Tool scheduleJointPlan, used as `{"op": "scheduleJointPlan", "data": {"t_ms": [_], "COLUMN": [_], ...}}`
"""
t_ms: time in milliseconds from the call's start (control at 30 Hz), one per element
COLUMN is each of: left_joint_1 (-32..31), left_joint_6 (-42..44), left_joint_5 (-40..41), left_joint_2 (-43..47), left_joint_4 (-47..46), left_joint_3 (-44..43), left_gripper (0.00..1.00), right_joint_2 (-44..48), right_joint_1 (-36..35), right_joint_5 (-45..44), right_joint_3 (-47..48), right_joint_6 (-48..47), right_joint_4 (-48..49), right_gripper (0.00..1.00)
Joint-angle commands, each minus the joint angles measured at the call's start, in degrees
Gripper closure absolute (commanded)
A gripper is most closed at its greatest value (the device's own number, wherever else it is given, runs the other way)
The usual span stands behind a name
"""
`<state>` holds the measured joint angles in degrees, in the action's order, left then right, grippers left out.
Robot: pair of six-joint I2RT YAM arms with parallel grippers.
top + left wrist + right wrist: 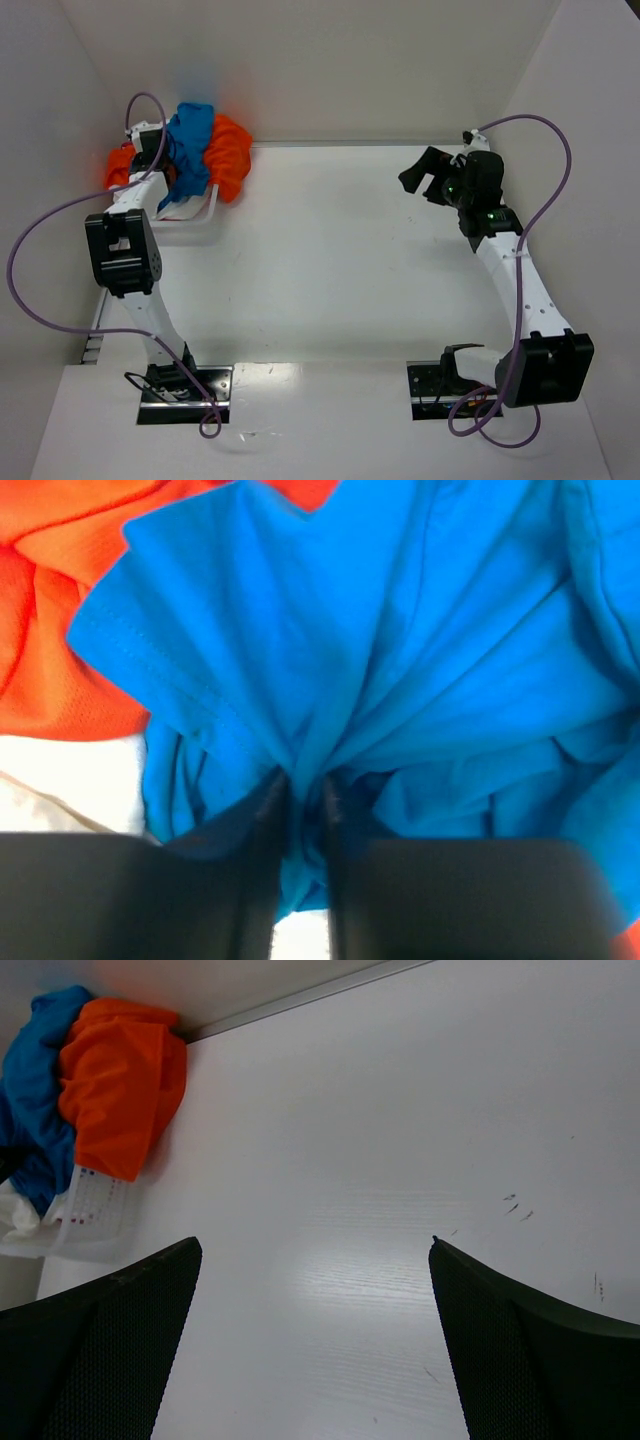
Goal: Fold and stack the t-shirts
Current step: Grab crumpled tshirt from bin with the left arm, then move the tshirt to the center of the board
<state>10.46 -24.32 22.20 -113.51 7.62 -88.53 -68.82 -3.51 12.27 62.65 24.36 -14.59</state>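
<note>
A heap of t-shirts lies in the far left corner. The bright blue t-shirt [190,148] is on top, the bright orange one [229,155] beside and under it, and white cloth [196,212] at the near edge. My left gripper [160,165] is in the heap. In the left wrist view it [305,790] is shut on a fold of the blue t-shirt [400,650], with orange cloth [60,610] to the left. My right gripper [428,178] is open and empty above the table at the far right. Its view shows the heap [110,1100] far off.
White walls close in the table on the left, far and right sides. The heap sits against the far wall seam [300,998]. A white surface with small dark marks [515,1205] lies below the right gripper. Both arm bases stand at the near edge.
</note>
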Motion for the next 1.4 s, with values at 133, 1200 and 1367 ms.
{"op": "scheduleJointPlan", "data": {"t_ms": [133, 1200, 1367], "left_joint_1": [1.49, -29.18, -29.18], "left_joint_6": [-2.23, 8.50, 7.97], "left_joint_5": [-3.29, -42.31, -47.24], "left_joint_2": [9.25, 39.68, 37.41], "left_joint_4": [-1.99, 20.44, 19.89], "left_joint_3": [1.34, -6.75, -8.93], "left_gripper": [1.00, 1.00, 1.00], "right_joint_2": [3.43, 18.37, 18.89], "right_joint_1": [-0.53, -0.53, -3.17], "right_joint_5": [-0.85, 24.79, 25.96], "right_joint_3": [1.24, -1.29, -7.11], "right_joint_6": [0.07, 11.58, 15.80], "right_joint_4": [2.38, 7.46, 13.44], "right_gripper": [0.00, 0.00, 0.00]}}
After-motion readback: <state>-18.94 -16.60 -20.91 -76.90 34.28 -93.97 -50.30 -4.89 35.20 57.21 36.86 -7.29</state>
